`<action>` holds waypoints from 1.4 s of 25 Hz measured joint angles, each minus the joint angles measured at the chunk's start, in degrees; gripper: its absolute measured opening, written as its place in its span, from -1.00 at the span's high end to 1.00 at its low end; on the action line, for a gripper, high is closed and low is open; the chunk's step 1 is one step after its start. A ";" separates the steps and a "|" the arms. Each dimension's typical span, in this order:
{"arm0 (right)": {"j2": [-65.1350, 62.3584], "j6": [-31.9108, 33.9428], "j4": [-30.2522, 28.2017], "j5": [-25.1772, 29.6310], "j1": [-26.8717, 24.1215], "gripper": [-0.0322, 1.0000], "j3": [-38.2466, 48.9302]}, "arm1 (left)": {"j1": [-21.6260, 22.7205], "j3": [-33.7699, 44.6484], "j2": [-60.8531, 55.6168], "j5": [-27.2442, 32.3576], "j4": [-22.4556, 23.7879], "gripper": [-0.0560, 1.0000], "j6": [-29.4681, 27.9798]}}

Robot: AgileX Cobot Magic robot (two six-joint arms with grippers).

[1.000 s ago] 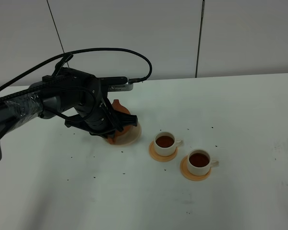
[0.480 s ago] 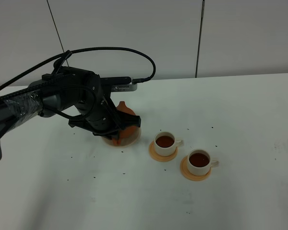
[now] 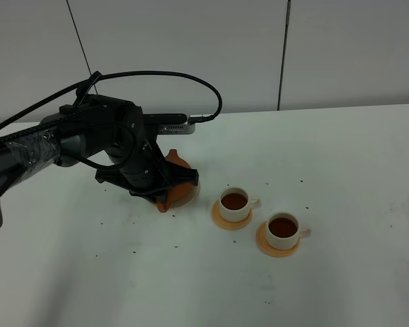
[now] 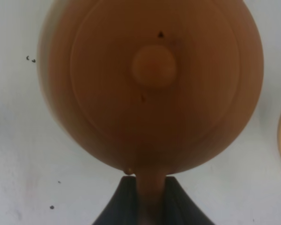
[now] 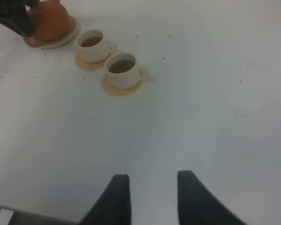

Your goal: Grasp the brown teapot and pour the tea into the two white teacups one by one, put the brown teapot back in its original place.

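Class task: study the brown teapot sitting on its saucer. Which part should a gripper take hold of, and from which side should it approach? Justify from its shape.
Probably the loop handle of the brown teapot. The body is wide, round and smooth, while the handle is a narrow strip that fits between jaws. Approach from the side opposite the two white teacups, as the left gripper does, jaws straddling the handle.

High cam overhead, wrists share teapot [image 4: 150,89]
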 joint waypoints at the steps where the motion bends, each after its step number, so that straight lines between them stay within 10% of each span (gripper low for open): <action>1: 0.00 0.00 0.00 0.00 0.00 0.47 0.00 | 0.00 0.00 0.00 0.00 -0.23 0.58 0.00; 9: 0.00 0.00 0.00 0.00 0.00 0.47 0.00 | 0.00 0.00 0.00 0.40 -1.92 0.52 0.88; 19: 0.00 0.00 0.00 0.00 0.00 0.47 0.00 | 0.00 -0.07 0.00 1.06 -1.97 -0.11 1.31; 35: 0.00 0.00 0.00 0.00 0.00 0.47 0.00 | 0.00 -0.07 -7.92 17.20 0.17 -0.14 4.52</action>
